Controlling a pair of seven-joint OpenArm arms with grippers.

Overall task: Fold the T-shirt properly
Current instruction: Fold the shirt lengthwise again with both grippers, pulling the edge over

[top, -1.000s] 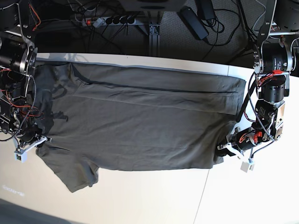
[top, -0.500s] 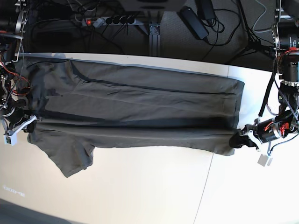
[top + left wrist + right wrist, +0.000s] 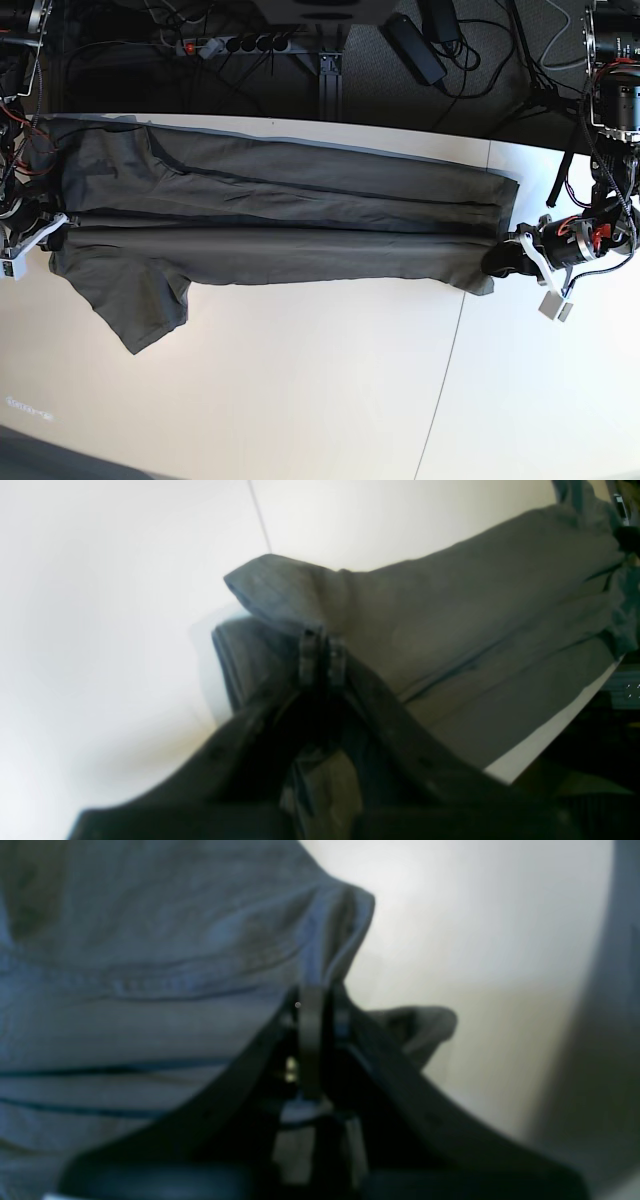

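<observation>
While the near half of the white worktop (image 3: 300, 400) is bare, one T-shirt (image 3: 290, 225) is stretched along its far edge, long axis running side to side, pretty much from one end of the table to the other. It's doubled lengthwise into a long flat band, with several folds and seams running parallel to the far edge. One sleeve (image 3: 135, 300) hangs off the band toward the near side, close to the camera-left end, angled down and out.

Two arms, one at each end of the shirt. The left gripper (image 3: 510, 258) sits at the camera-right end, held above the table and tilted steeply down, pointing inward at the fabric. In the left wrist view its fingers (image 3: 309, 655) are pinched together on a raised corner of the shirt (image 3: 450, 610), cloth bunched right at the tips. The right gripper (image 3: 50, 225) is at the camera-left end, over the left edge of the worktop, also aimed inward. The right wrist view is blurry, but its fingers (image 3: 311, 1040) are closed tight on a peak of fabric (image 3: 150, 940) that stands up above the tips.

So both ends are held and the band between them looks taut and fairly straight.

Farther back, past the far edge, one power strip (image 3: 235, 44) and a tangle of cables lie on the dark floor.
</observation>
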